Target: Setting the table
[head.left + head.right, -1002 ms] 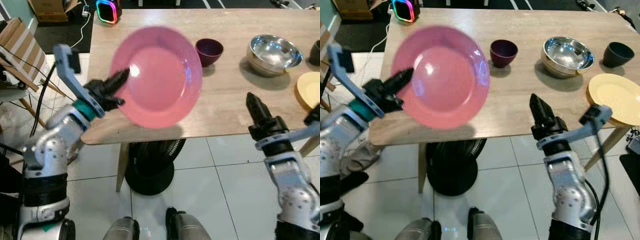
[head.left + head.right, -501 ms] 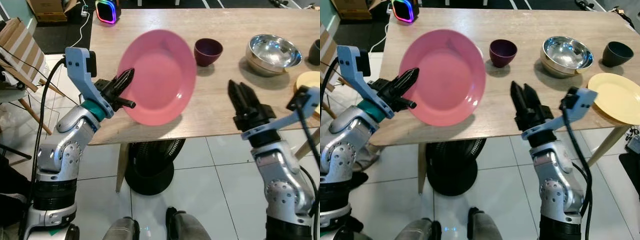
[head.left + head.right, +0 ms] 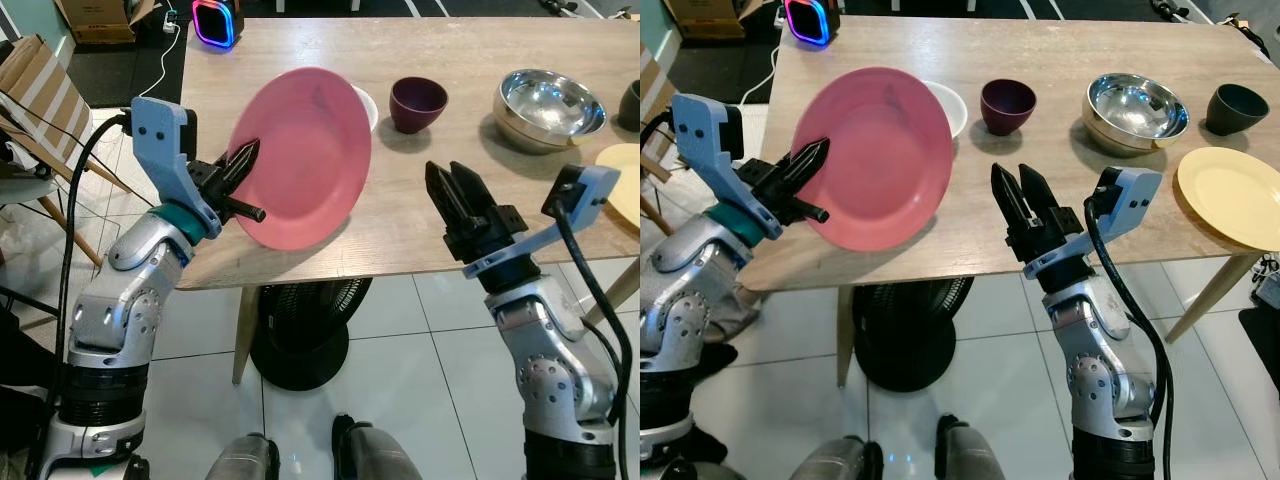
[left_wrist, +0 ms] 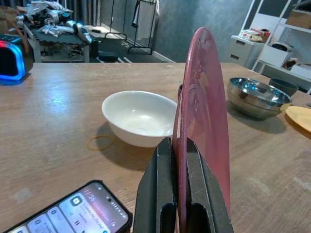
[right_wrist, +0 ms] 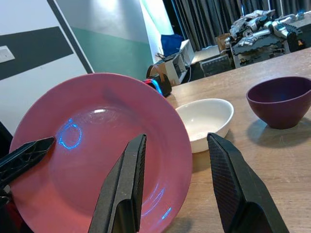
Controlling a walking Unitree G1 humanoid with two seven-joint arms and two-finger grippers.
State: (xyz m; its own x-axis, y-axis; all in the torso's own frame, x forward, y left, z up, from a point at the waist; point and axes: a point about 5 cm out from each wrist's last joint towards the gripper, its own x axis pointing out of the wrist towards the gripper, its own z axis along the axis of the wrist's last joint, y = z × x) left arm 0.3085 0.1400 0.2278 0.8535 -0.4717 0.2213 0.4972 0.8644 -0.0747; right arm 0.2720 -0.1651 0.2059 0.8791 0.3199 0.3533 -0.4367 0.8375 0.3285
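A pink plate (image 3: 300,155) stands tilted on edge above the near left part of the wooden table (image 3: 450,230). My left gripper (image 3: 238,175) is shut on its left rim; the left wrist view shows both fingers (image 4: 160,194) pinching the plate (image 4: 201,121). My right gripper (image 3: 455,195) is open, raised over the table's front edge to the right of the plate. Its two fingers (image 5: 126,189) point at the plate (image 5: 92,155) without touching it.
A white bowl (image 3: 945,105) sits behind the plate, then a purple bowl (image 3: 418,103), a steel bowl (image 3: 548,105), a dark cup (image 3: 1237,107) and a yellow plate (image 3: 1230,195) to the right. A phone (image 4: 73,213) lies near the left gripper. A glowing speaker (image 3: 216,20) stands at the far left corner.
My left gripper has turned the pink plate more edge-on, uncovering the white bowl. My right gripper has swung left toward the plate and opened its fingers.
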